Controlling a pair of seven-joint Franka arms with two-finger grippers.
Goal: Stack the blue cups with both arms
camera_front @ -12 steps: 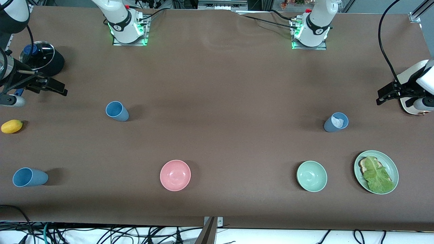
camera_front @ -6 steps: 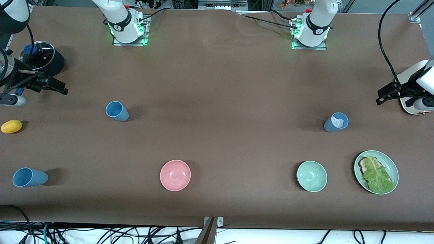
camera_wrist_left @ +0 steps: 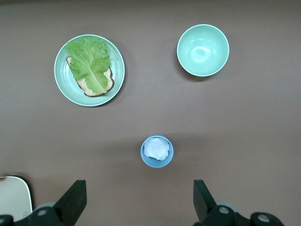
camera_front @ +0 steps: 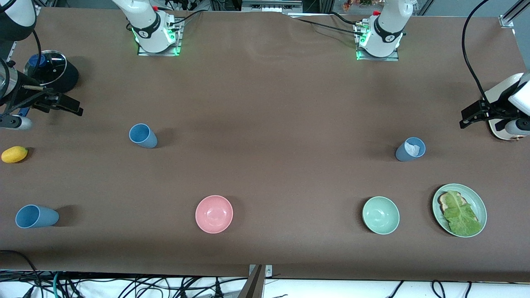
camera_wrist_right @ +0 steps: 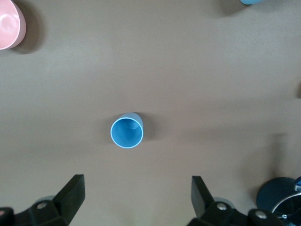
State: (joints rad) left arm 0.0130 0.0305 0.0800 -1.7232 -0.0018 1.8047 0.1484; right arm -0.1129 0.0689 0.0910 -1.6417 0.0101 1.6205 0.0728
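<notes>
Front view first: we're seeing next to nothing change over the last sec. The right gripper (camera_front: 62, 105) is holding still by the bench edge at the right arm's end, over the spot beside the dark pot (camera_front: 51, 74); the left gripper (camera_front: 472, 116) hangs unchanged at the left arm's end, over the white board (camera_front: 499, 126). Both claws spread wide, empty. So no grasp begun yet, we reckon.

Three blue cups, all upright and well apart: the mid cup (camera_front: 143, 135) toward the right arm's end, the corner cup (camera_front: 35, 216) near the front corner at that end, and the stuffed cup (camera_front: 410, 149) toward the left arm's end w/ something white inside. Pink bowl (camera_front: 214, 214), green bowl (camera_front: 381, 215), plate (camera_front: 480, 203) w/ lettuce, lemon (camera_front: 14, 154) untouched.

Left wrist view: fingers (camera_wrist_left: 75, 200) wide, stuffed cup (camera_wrist_left: 157, 151) between them but far below.

Right wrist view: fingers (camera_wrist_right: 70, 193) wide, mid cup (camera_wrist_right: 126, 130) roughly centred below. Descent looks like the next call.
</notes>
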